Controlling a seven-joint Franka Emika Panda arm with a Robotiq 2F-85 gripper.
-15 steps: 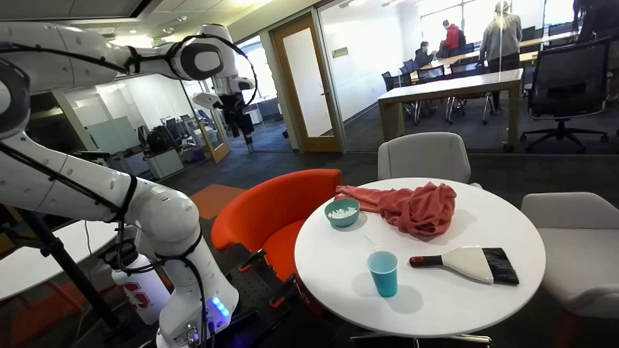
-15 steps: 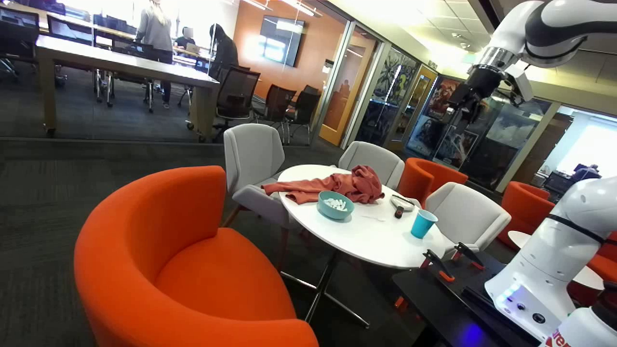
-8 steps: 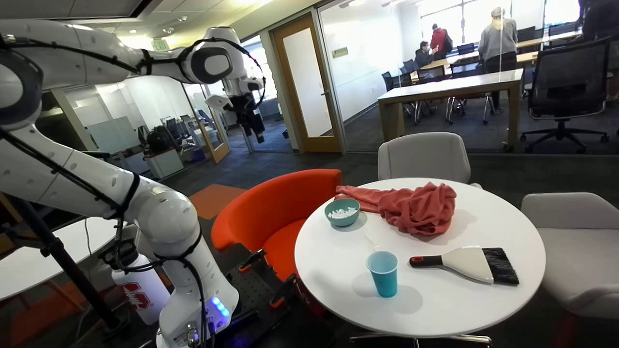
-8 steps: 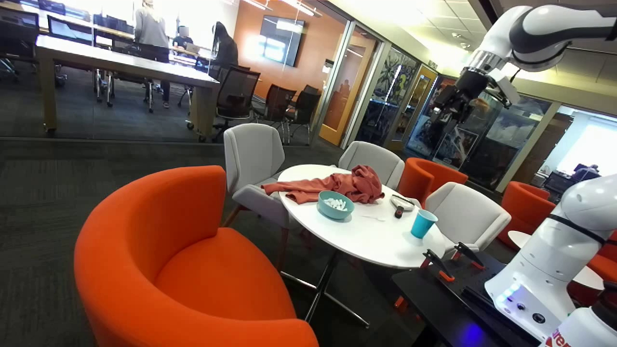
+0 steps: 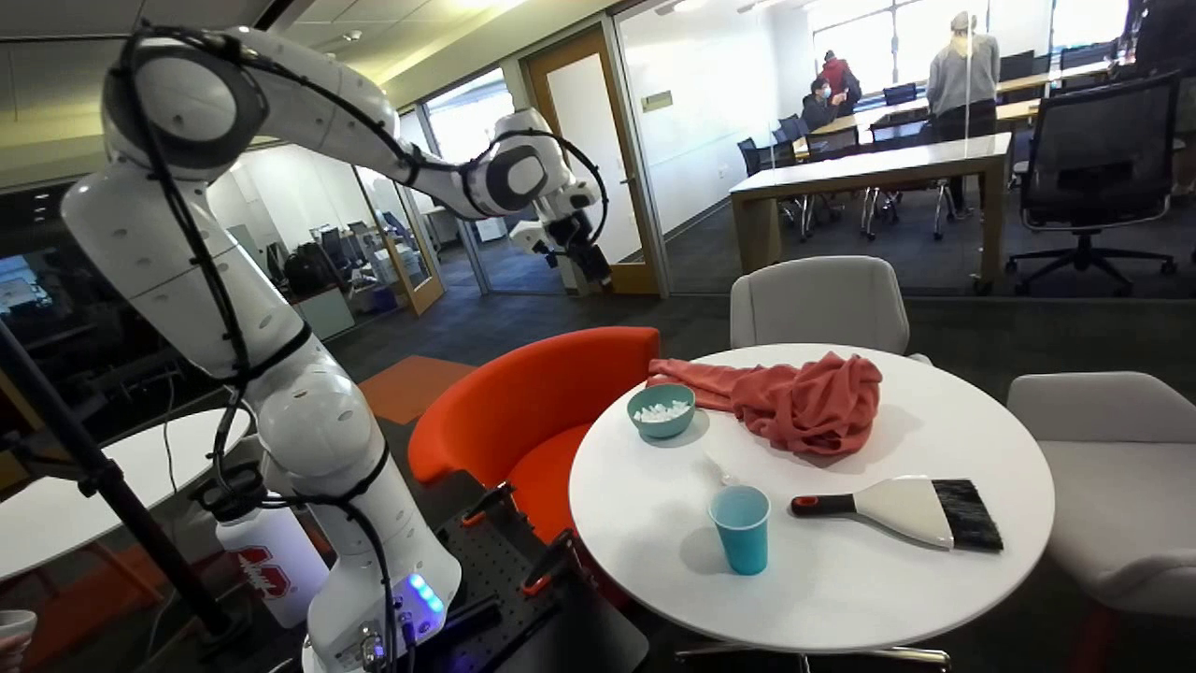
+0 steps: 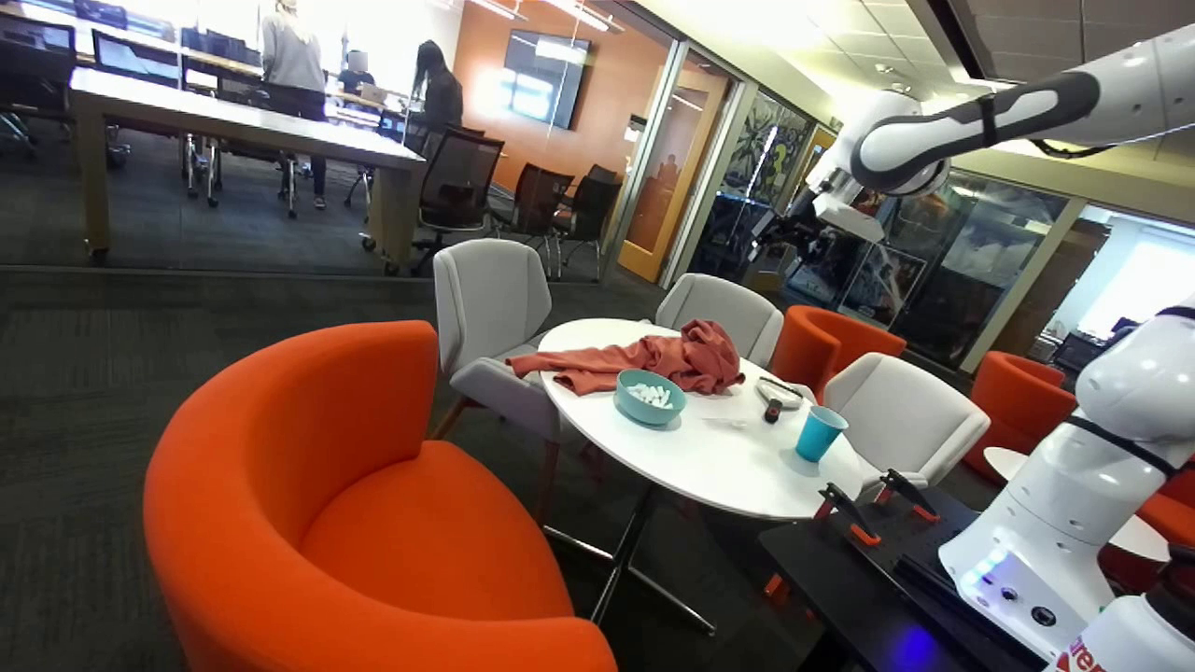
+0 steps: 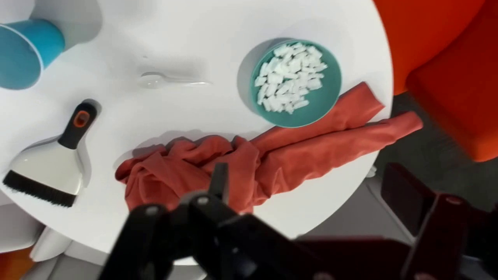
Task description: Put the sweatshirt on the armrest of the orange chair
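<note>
Claw (image 7: 312, 182) has dropped lower & swung twd the table (image 5: 649, 509) vs. half a sec ago; sweatshirt (image 5: 808, 402) hasn't shifted. Jaws spread wide, nothing btwn them. Sweatshirt lies bunched on the table, sleeve-like end poking past the edge nr the orange chair (image 6: 401, 532). Prob. light, soft, floppy, low slip risk, can't break. Best hold: raised folds of the bunch, clear of the bowl (image 7: 329, 85), then straight up; bowl's close enough to the fabric that a drag cld tip it.
</note>
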